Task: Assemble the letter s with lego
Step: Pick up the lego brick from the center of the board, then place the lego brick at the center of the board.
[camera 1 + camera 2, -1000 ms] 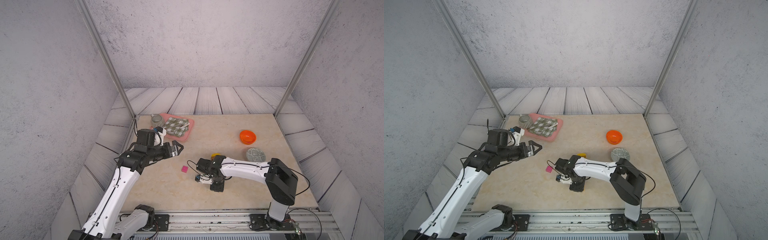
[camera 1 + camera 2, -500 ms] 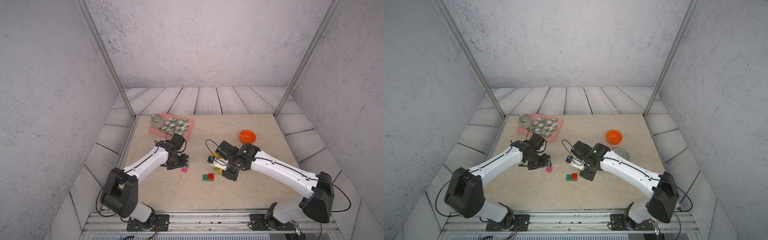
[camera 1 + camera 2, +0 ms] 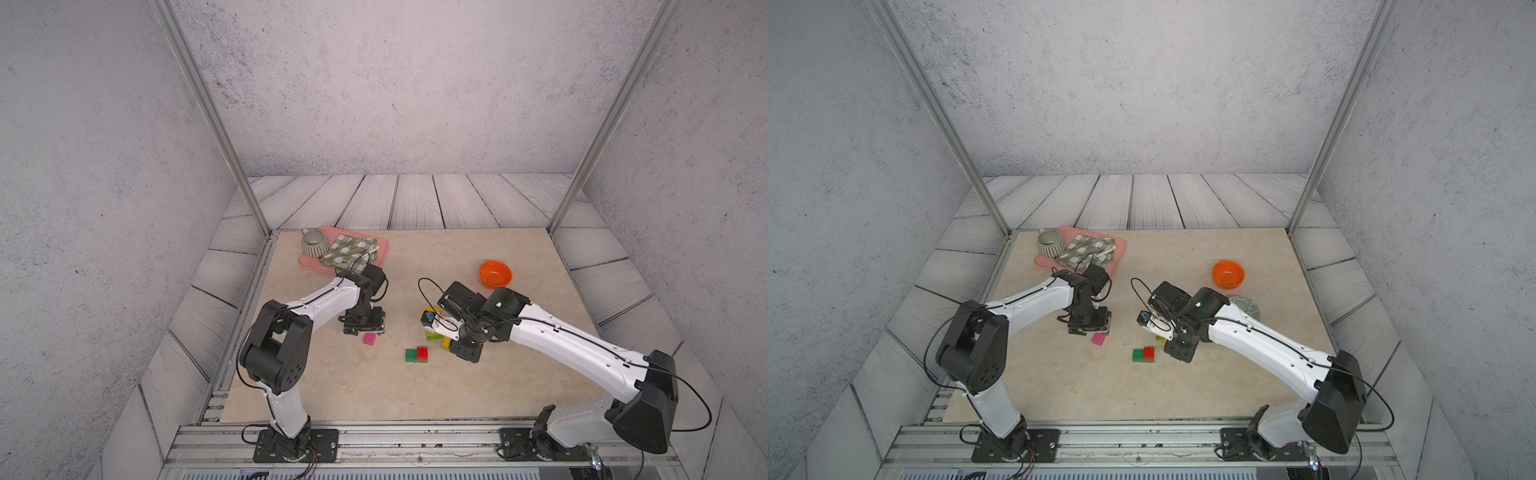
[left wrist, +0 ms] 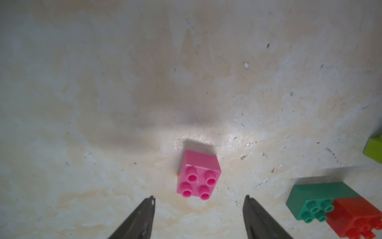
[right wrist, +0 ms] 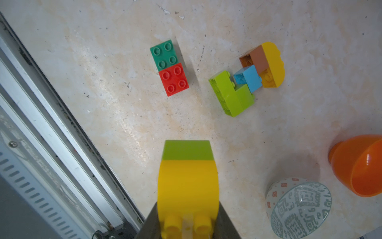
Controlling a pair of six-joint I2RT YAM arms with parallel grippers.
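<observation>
The biggest hazard on the desk (image 3: 478,395) is the left arm (image 3: 320,299) and right arm (image 3: 561,340) working close over one small patch. A wide swing by either could sweep loose lego away.

The cluster of lime, blue, brown and yellow bricks (image 5: 246,82) lies on its side well ahead of the right fingers (image 5: 227,227). It looks unsteady, so pressing onto it could roll or split it. Those fingers are clamped on a yellow curved brick (image 5: 187,186) with a lime brick (image 5: 187,150) at its far end. Gripped near its stud end, the piece may twist when pushed home.

The dark green and red pair (image 5: 169,67), touching side by side, sits ahead of them and off to one side, where it is easily nudged.

The left fingers (image 4: 140,221) stand apart and empty, with the pink brick (image 4: 198,175) just beyond their tips and between their lines. Closing too soon would miss it or flick it off.

Against a second ago, the left arm is down beside the pink brick with its fingers less wide. The right arm has pulled back, baring the green and red pair. The pink brick has not moved.
</observation>
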